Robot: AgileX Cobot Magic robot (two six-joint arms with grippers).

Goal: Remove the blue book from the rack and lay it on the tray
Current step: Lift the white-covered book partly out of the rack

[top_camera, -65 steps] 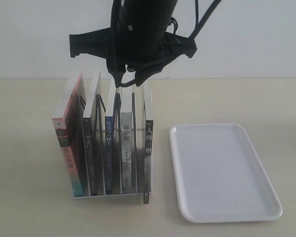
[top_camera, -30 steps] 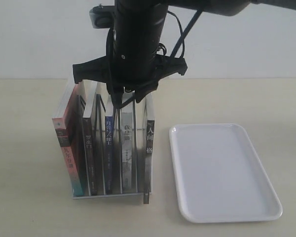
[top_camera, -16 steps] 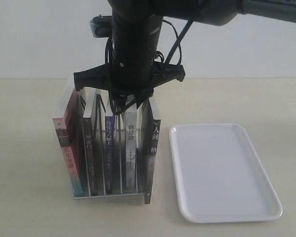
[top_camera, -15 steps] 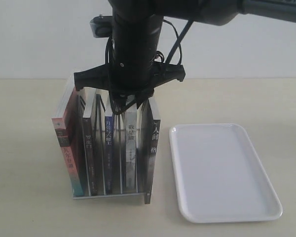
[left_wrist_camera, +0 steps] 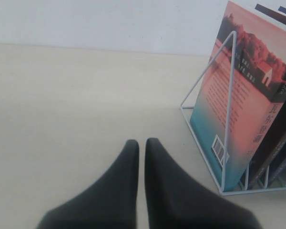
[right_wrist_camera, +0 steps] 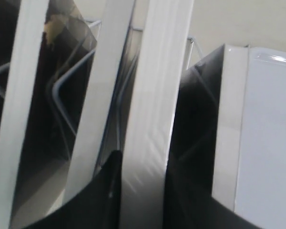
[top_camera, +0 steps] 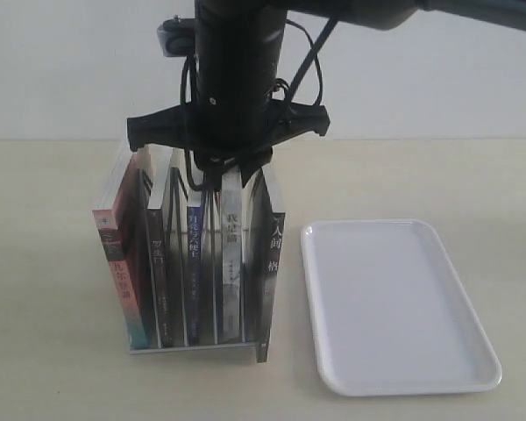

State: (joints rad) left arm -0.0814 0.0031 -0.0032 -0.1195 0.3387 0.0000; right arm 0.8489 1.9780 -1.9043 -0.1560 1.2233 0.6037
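Note:
The white wire rack holds several upright books. The blue book, with its dark blue spine, stands in a middle slot; its page edge shows beside my right gripper. My right gripper has come down from above onto the neighbouring grey-spined book. In the right wrist view the gripper is shut on that book's white page block, not on the blue one. The white tray lies to the right of the rack with nothing on it. My left gripper is shut and holds nothing, low over the table beside the rack.
A black-spined book leans at the rack's right end, next to the tray's edge. At the left end stands a red and teal book, which fills the rack's near side in the left wrist view. A white wall runs behind the table.
The right arm came down onto the rack and its fingers closed round the grey-spined book, whose spine now sits slightly higher. The black-spined book shifted a little to the right.

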